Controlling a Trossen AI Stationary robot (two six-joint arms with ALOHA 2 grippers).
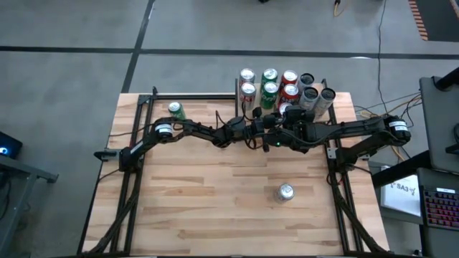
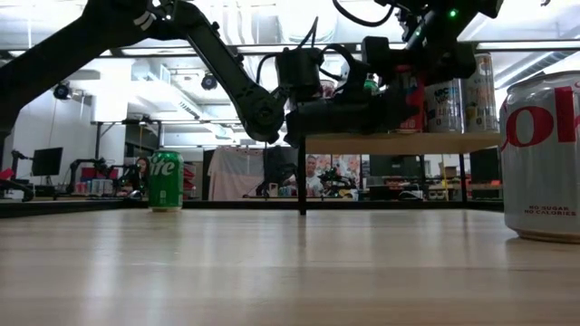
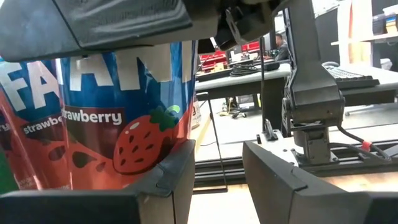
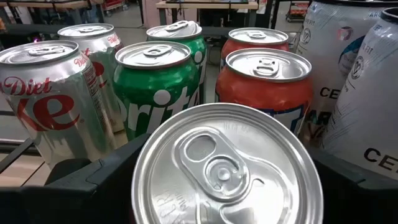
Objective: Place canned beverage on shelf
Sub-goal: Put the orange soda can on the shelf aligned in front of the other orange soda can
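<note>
- The shelf [image 1: 343,100] at the table's [image 1: 215,208] far right already carries rows of cans: silver Diet Coke cans [image 4: 43,99], green Sprite cans [image 4: 158,81], red cans [image 4: 264,87] and tall pale cans [image 4: 367,93].
- The right pincer [image 1: 287,120] hovers at the shelf's front edge with a strawberry Fanta can [image 4: 227,165] between its spread fingers; the can appears to sit in the front row, though whether it rests fully on the board I cannot tell.
- The left pincer [image 1: 251,129] hangs just beside it, part-open and holding nothing.
- By my reading, this placement is nearly finished: what remains is pulling the right pincer clear.
- Two cans wait on the table: a green one [image 1: 176,110] at the far left and a silver one [image 1: 285,192] near the front.
</note>
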